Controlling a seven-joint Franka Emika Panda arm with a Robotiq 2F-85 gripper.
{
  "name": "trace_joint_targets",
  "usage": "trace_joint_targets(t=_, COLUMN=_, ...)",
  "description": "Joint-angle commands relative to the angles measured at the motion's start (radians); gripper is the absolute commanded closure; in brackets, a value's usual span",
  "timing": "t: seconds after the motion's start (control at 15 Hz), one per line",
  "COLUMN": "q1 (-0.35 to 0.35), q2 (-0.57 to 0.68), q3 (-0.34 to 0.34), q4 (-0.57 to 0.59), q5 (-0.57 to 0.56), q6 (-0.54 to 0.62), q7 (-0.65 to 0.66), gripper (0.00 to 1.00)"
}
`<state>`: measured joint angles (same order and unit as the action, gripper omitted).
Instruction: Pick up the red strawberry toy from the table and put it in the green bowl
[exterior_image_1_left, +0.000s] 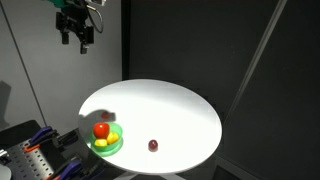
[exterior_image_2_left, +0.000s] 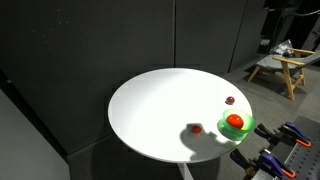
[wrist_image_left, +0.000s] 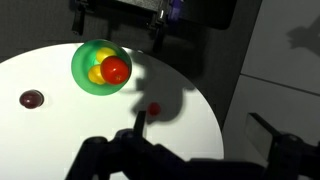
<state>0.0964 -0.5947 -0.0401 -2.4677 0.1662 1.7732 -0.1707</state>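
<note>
Showed black robot claw (exterior_image_1_left: 77, 42) high above round white table (exterior_image_1_left: 175, 110), fingers spread, gripping nothing. Showed tiny bright red strawberry toy (wrist_image_left: 153, 109) resting on tabletop near shallow light-green round plastic bowl (wrist_image_left: 80, 65), outside it. Caught orange-red round fruit (wrist_image_left: 116, 70) and yellow piece (wrist_image_left: 95, 73) inside bowl, dark maroon ball (wrist_image_left: 32, 99) well apart.

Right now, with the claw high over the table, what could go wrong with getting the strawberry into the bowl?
1. The strawberry is tiny and sits in shadow; the open claw, high above, could close beside it.
2. The green bowl already holds an orange-red fruit and a yellow item, so the strawberry may roll out.
3. The bowl sits near the edge of the table; a nudge might tip it off.
</note>
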Motion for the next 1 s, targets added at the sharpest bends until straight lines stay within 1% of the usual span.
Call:
trace_joint_targets(t=0.0, q1=-0.003, q2=0.008, q3=0.044, q4=-0.001, q5=-0.012, q6=0.048, q7=0.018, gripper=0.0)
trace_joint_targets(t=0.4, q1=0.009, q2=0.068, q3=0.099, q4=-0.009, q5=-0.018, q6=0.136, q7=0.038, gripper=0.0)
trace_joint_targets(t=0.93, q1=0.022, q2=0.228, q3=0.164, q4=-0.007, q5=-0.054, q6=0.322, q7=0.075, gripper=0.0)
